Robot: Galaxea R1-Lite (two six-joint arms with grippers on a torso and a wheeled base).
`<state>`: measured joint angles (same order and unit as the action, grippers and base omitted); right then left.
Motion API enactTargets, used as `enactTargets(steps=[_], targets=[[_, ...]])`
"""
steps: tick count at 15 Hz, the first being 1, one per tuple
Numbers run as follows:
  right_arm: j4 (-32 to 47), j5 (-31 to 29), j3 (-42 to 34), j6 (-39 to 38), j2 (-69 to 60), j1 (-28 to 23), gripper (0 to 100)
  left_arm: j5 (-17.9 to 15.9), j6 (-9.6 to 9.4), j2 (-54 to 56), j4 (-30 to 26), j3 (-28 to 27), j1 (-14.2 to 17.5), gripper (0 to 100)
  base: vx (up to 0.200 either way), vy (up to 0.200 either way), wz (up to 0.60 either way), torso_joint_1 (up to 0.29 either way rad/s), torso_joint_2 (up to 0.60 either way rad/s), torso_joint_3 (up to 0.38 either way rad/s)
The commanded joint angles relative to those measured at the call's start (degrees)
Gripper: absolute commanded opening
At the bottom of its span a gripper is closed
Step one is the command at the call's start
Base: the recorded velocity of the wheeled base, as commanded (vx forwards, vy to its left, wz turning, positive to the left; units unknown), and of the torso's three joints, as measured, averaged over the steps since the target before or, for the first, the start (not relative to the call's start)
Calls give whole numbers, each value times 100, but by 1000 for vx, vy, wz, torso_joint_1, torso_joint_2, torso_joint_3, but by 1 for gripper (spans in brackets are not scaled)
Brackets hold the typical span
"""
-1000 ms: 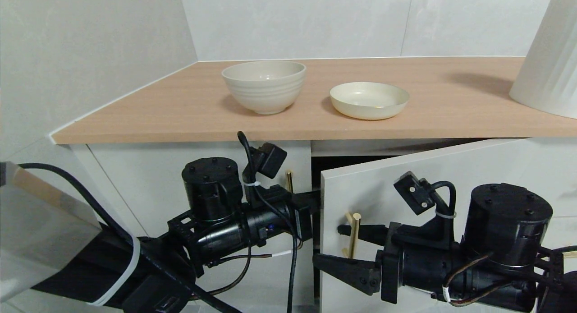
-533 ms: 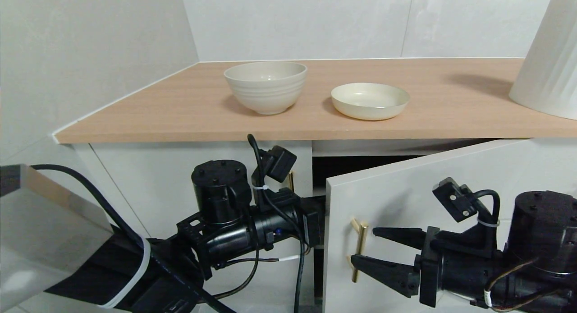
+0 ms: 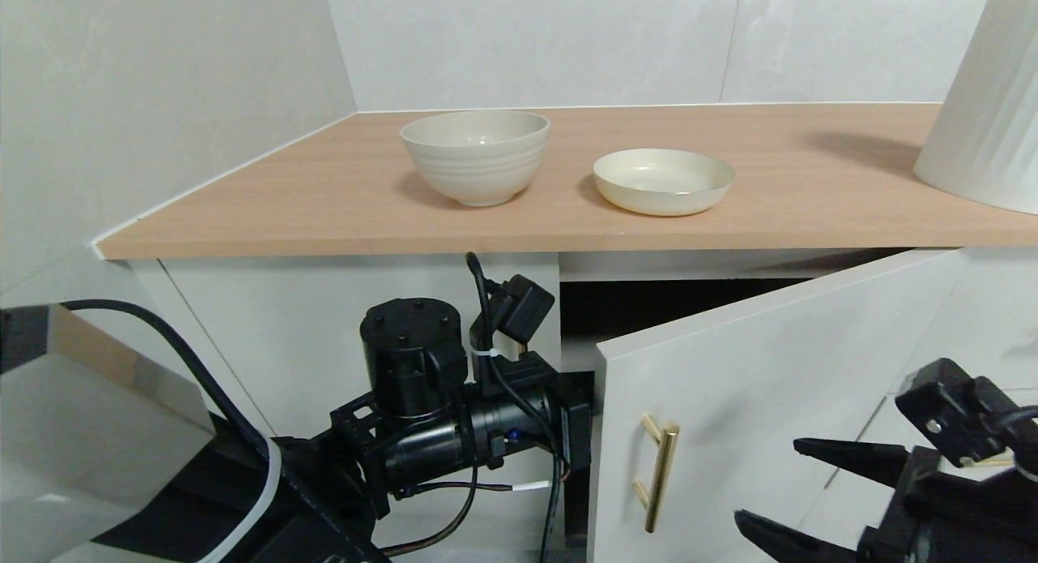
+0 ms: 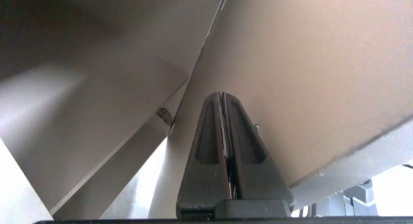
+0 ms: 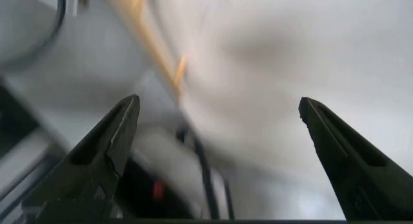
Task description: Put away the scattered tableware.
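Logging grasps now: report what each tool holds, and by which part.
Nothing is held. The right tool is open, clear of the door handle; the left tool is shut on nothing, beside the cabinet door.

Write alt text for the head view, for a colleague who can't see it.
A cream bowl and a shallow cream dish sit side by side on a wooden countertop. Below, the cabinet door stands ajar; the open right claw hangs beside its brass handle, not touching, while the left arm sits at the gap by the door's edge.
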<state>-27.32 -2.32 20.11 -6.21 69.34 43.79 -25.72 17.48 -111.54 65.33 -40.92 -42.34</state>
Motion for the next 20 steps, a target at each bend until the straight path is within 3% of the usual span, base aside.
enactTargets(steps=[1,8,13,20], targets=[[570,3,274,-21,-870,104,100,50,1,19,6,32,-29,0,0,0,0,0,0,0],[596,21,265,-30,-861,104,100,50,1,-43,6,58,-90,0,0,0,0,0,0,0],[587,109,265,-30,-878,104,100,41,1,-210,6,14,-108,0,-200,0,0,9,3,3],[561,144,318,-91,-1045,104,100,50,10,-333,6,-56,-143,0,0,0,0,0,0,0]])
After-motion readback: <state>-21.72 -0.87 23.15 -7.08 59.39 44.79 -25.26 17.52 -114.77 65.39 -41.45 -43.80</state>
